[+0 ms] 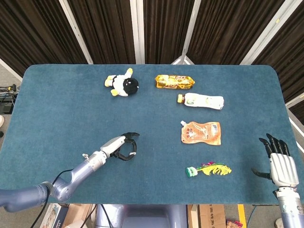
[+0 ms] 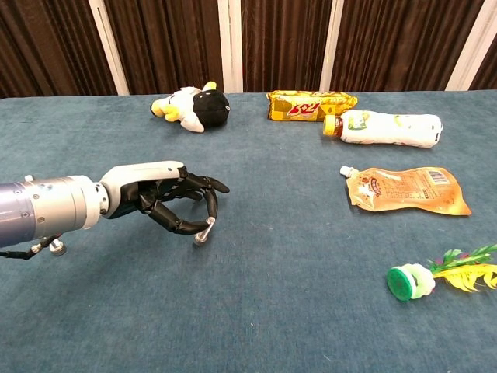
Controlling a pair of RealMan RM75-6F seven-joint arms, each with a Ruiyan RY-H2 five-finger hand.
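Six things are on the blue desk (image 1: 57,99): a plush penguin (image 1: 122,84), an orange-gold snack packet (image 1: 174,81), a pale drink bottle (image 1: 202,100), an orange spouted pouch (image 1: 201,133), a green-based feather shuttlecock (image 1: 208,169) and a small silvery metal peg. There are two hands. The left hand (image 2: 167,203) hovers low over bare cloth toward the near left of the desk, its dark fingers (image 2: 203,184) curled inward with another small silvery metal peg between their tips. Beyond it is the plush penguin, well apart at the far side, lying on its side with its long axis running roughly left to right, the black head toward the right and the yellow feet toward the left. The snack packet lies lengthwise left to right just beyond the bottle — the bottle also lies on its side, its yellow cap pointing left. The pouch lies flat below the bottle, spout at its upper left corner. The shuttlecock lies on its side nearest the front edge, its green base to the left and its yellow feathers trailing right. The right hand (image 1: 281,165) shows only in the head view, over the desk's near right corner, its fingers straight, spread a little and holding nothing.
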